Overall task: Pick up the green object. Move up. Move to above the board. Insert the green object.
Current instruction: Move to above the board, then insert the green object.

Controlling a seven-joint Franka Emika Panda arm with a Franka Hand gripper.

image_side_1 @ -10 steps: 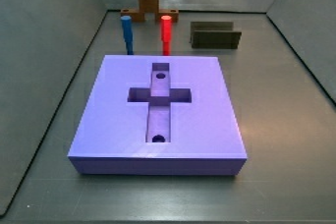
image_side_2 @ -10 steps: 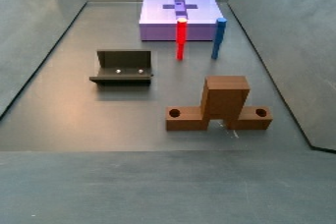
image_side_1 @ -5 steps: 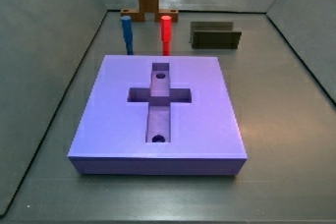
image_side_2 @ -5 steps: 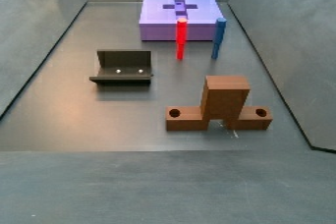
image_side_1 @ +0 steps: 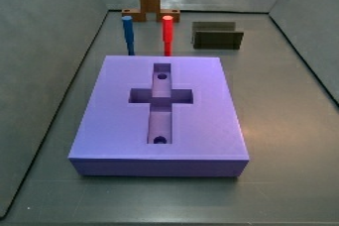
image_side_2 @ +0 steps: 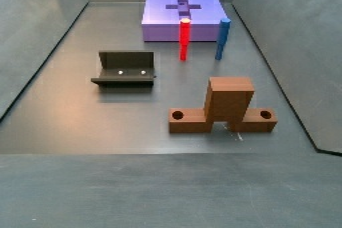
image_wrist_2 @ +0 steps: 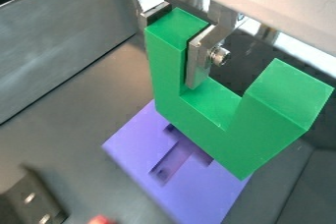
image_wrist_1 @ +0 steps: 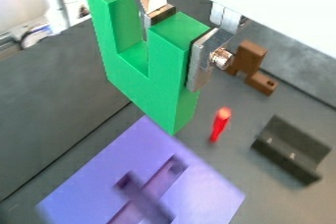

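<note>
Both wrist views: the gripper (image_wrist_1: pixel 175 39) clamps one prong of the green object (image_wrist_1: pixel 147 59) between its silver fingers (image_wrist_2: pixel 199 57), high above the board (image_wrist_1: pixel 144 184); neither appears in the side views. The board (image_side_1: pixel 162 116) lies flat with bare floor along all four edges, its cross recess (image_side_1: pixel 161 96) unobstructed. A red peg (image_side_1: pixel 169 32) and blue peg (image_side_1: pixel 129 35) stand near one short edge. The fixture (image_side_2: pixel 126 69) and brown block (image_side_2: pixel 226 105) sit well apart from it.
</note>
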